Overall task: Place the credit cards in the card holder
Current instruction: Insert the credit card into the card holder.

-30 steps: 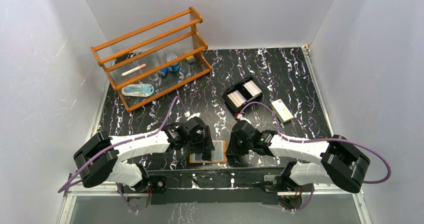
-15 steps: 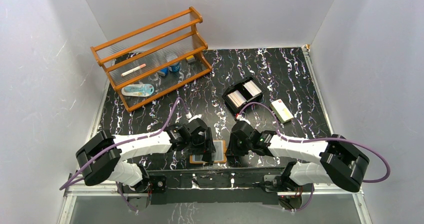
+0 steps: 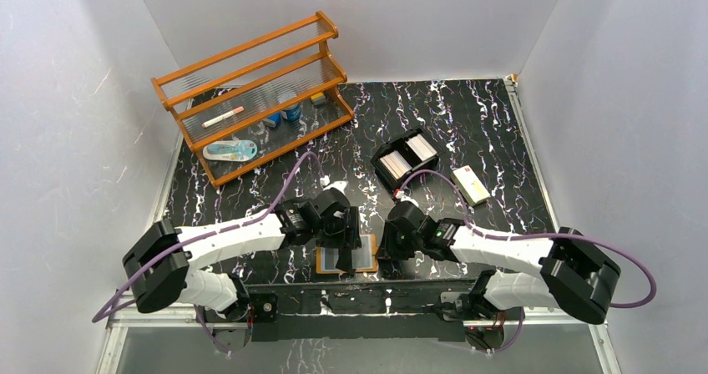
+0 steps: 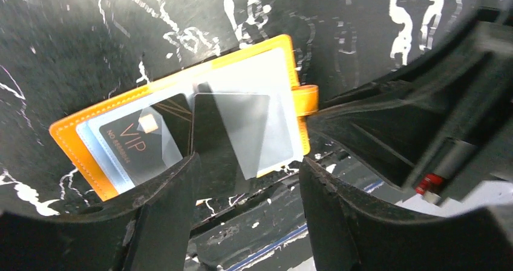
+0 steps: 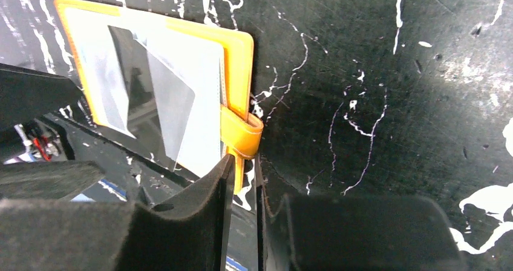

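black fingers [image 4: 163, 222] of the left gripper [image 4: 248, 162] stand wide apart and hold nothing, straddling the near edge of the card holder [image 4: 254, 77]. the holder lies opened flat on the marbled black table [image 4: 72, 35], close to its near edge and between the two arms. the right gripper [image 5: 242, 162] is pinched almost closed, with the holder's orange rim running into the slit between its fingers just below the snap tab [image 5: 242, 135]. the holder is a single orange-tan booklet with a stitched border and clear plastic sleeves. one sleeve [image 4: 248, 132] appears raised off the page, and one black card [image 4: 136, 144] marked "vip" sits in a sleeve on the other half. farther back, well apart from the holder, the credit cards [image 3: 392, 167] stand as two pale edge-on stacks, one in each compartment of the one black tray [image 3: 380, 153]. one cream box [image 3: 470, 184] lies just beside the tray. one orange wooden rack [image 3: 250, 94] stands at the far left.
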Controlling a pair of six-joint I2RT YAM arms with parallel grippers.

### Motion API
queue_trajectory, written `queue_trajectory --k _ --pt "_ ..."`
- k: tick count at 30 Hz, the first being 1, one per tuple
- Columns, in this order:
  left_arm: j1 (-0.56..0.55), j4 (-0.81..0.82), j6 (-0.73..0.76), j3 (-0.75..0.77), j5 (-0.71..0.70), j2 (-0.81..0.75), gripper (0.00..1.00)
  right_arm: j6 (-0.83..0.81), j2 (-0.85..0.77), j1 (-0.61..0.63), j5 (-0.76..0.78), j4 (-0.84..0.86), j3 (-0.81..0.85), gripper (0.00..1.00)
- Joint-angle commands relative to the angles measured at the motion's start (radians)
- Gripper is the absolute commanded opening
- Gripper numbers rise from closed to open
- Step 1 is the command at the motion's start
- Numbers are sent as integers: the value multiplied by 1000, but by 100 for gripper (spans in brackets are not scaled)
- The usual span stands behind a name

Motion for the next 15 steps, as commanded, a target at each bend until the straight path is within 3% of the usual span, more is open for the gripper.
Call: queue_trajectory --k 1,8,15 --pt "-6 -102 166 77 -19 -75 56 17 -71 10 8 -4 10 26" --pt "-4 -229 56 88 42 -24 35 6 -93 10 42 -34 31 28" --pt "6 -124 -27 0 81 -76 47 21 -83 19 -7 33 15 28"
